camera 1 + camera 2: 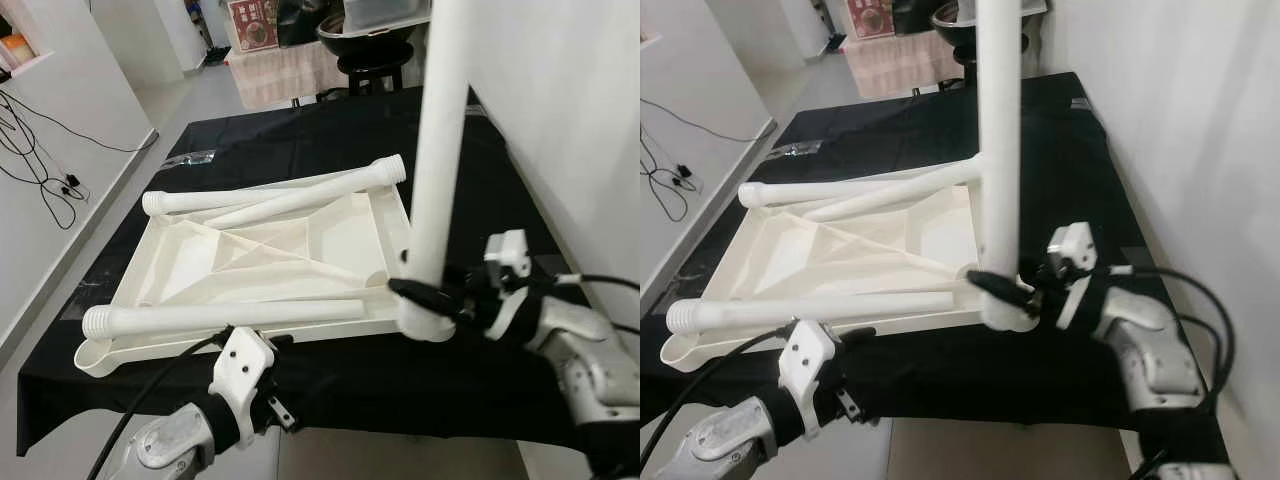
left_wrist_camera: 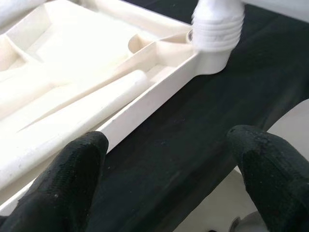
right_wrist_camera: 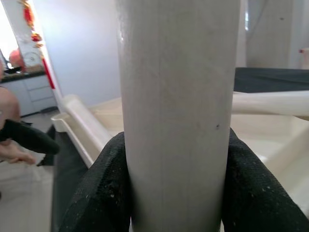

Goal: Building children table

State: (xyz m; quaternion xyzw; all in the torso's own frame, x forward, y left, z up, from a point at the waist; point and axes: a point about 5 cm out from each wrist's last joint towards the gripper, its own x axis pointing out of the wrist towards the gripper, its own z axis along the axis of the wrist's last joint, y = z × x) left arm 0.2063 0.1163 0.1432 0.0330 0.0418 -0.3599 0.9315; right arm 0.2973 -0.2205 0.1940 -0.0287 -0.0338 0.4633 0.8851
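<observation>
tabletop point(image 1: 270, 250), white plastic and turned underside up, lies on a black cloth point(image 1: 440, 380) covering a table, ribs showing inside its rim. upright leg point(image 1: 440, 150) stands in the near right corner socket of the tabletop, and the right gripper point(image 1: 425, 295) clamps it low down, black fingers point(image 3: 108, 193) pressed on both sides of the tube. three loose legs lie across the tabletop: near leg point(image 1: 220, 318) along the front edge, two far legs point(image 1: 290, 195) toward the back. left gripper point(image 2: 169, 179) hovers just over the cloth at the front edge, fingers spread wide and holding nothing. cables point(image 1: 30, 150) hang against the wall at left.
</observation>
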